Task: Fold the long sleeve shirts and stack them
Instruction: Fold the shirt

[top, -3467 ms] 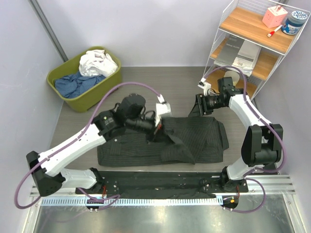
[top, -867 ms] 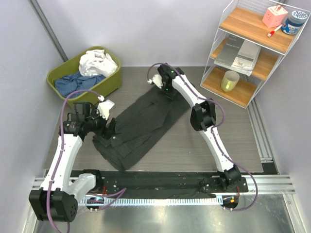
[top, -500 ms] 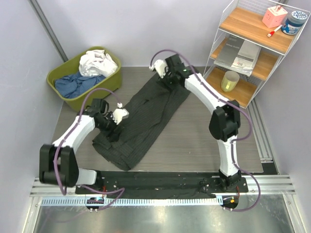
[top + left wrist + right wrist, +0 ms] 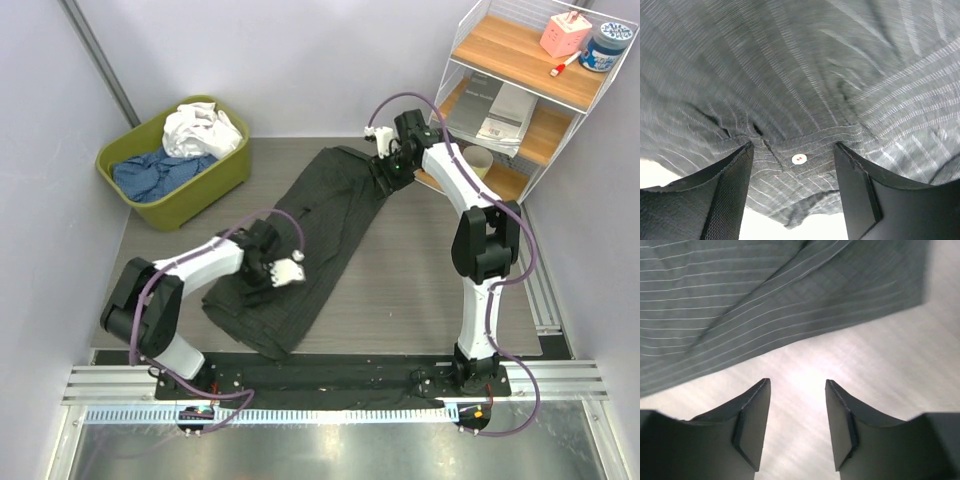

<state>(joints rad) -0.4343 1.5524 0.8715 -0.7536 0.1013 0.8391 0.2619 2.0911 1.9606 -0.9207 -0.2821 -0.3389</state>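
A green bin (image 4: 205, 190) of clothes sits at the far left. The left gripper (image 4: 272, 270) is low over the near end of the dark striped shirt (image 4: 320, 225), its jaws apart and pinching nothing. Its wrist view shows cloth and a white button (image 4: 799, 159) between the fingers (image 4: 730, 195). The shirt lies in a long diagonal band on the table (image 4: 400, 290), running from near left to far right. The right gripper (image 4: 388, 170) is at the shirt's far end, jaws apart over bare table just beside the cloth's edge. A wire shelf (image 4: 500, 100) stands at the right.
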